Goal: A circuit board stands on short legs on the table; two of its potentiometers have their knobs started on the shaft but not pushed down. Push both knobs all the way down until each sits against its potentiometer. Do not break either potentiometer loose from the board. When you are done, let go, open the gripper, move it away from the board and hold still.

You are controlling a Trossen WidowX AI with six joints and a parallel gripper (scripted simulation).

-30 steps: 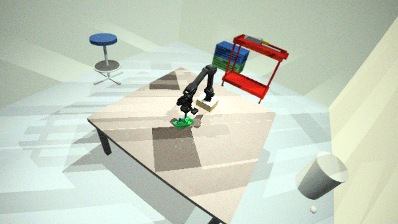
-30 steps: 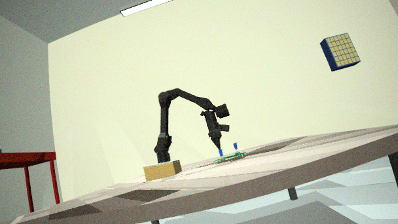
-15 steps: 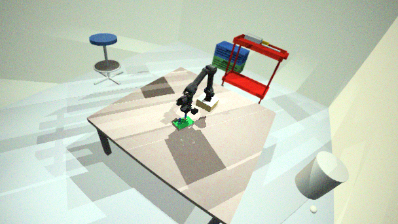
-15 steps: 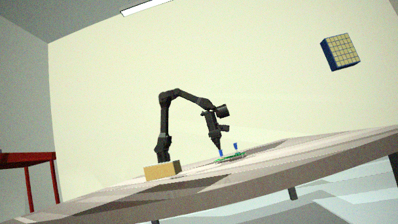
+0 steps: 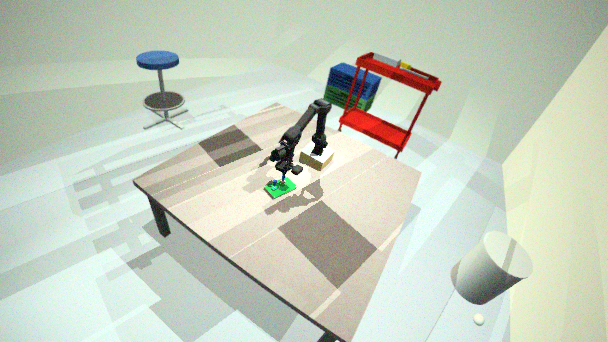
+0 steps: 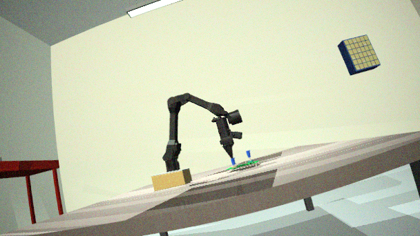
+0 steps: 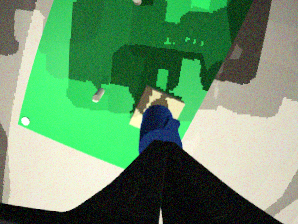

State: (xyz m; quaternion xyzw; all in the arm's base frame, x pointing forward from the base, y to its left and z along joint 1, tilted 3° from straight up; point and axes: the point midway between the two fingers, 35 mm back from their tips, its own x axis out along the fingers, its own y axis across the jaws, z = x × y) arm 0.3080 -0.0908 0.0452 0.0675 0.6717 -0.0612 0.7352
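Note:
The green circuit board [image 5: 286, 189] [image 6: 245, 164] [image 7: 55, 112] stands on the table. One blue knob [image 6: 233, 161] [image 7: 159, 127] is over a cream potentiometer [image 7: 172, 104] near the board's edge. My gripper [image 5: 284, 174] [image 6: 232, 157] [image 7: 161, 151] is shut, its fingertips together on or just above the top of this knob; the wrist view cannot tell contact for certain. The other blue knob [image 5: 274, 183] [image 6: 248, 154] stands higher on its shaft, away from the fingers, with a gap below it in the exterior view. It is not visible in the wrist view.
Small metal posts [image 7: 98, 95] rise from the board beside the near potentiometer. The arm's base stands at a yellowish block [image 5: 316, 159] [image 6: 170, 180] behind the board. A red cart [image 5: 376, 128] and a blue stool [image 5: 157, 60] stand beyond the table. Shadows cross the board.

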